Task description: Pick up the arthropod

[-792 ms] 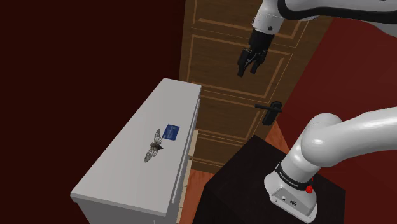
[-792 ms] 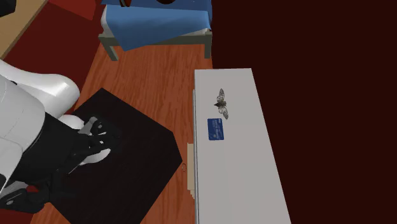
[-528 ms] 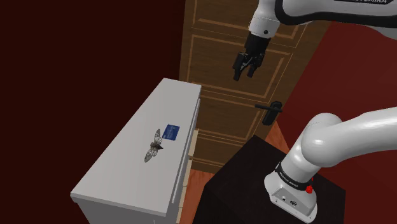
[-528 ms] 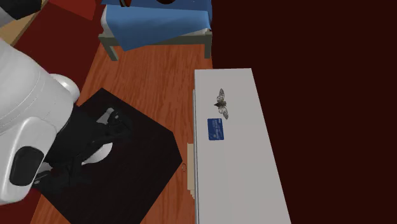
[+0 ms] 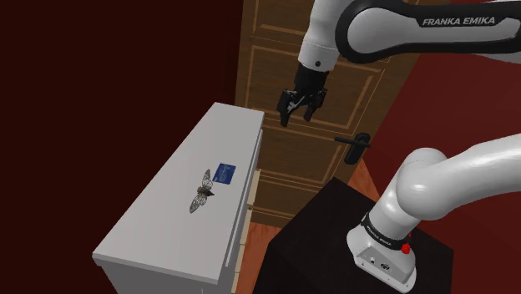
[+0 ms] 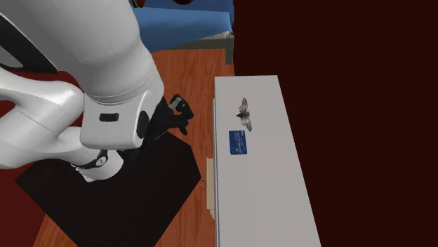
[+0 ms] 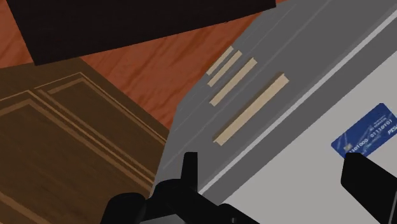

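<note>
Moth-like insect (image 5: 201, 192) lies flat on the grey cabinet top (image 5: 159, 225), just beside a blue card (image 5: 225, 172); prob. v. light, thin & fragile, so pinch the body across its middle, not the wings. Gripper (image 5: 295, 114) hangs spread apart & empty, up high, well apart from the insect. Vs 0.8 s ago it's swung lower & toward the shoulder view's left; insect & card unmoved.

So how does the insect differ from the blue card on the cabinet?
The insect is pale grey with dark markings and spread wings; the blue card is a rectangle with white print. The insect is longer and irregular in outline, the card straight-edged. Both lie flat on the cabinet top.
</note>
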